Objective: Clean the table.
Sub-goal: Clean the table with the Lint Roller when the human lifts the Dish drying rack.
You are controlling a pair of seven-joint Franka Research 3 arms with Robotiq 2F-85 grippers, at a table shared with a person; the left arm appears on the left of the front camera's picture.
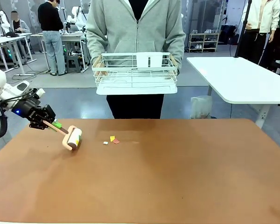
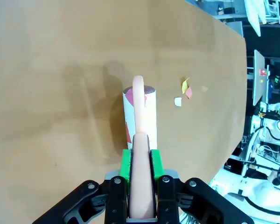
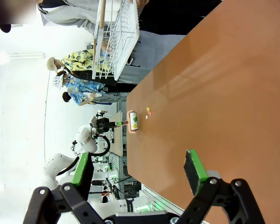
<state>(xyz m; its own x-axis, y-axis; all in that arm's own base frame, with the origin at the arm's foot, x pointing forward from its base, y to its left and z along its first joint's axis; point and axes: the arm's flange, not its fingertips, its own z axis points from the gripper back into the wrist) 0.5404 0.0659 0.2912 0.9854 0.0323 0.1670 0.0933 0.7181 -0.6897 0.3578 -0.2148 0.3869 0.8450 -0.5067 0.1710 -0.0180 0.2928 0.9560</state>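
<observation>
The reddish-brown table (image 1: 186,177) carries a few small paper scraps (image 1: 112,140) left of its middle. My left gripper (image 1: 53,124) is shut on the peach handle of a lint roller (image 1: 73,138), whose white roll rests on the table just left of the scraps. In the left wrist view the green pads (image 2: 125,163) clamp the handle, the lint roller (image 2: 140,114) points ahead and the scraps (image 2: 184,91) lie to its right. My right gripper (image 3: 137,170) is open above the table (image 3: 224,93), holding nothing, far from the lint roller (image 3: 133,122).
A person at the far side holds a white wire rack (image 1: 135,70) in both hands above the far edge. A white-topped table (image 1: 238,79) stands at the back right. The brown top right of the scraps is bare.
</observation>
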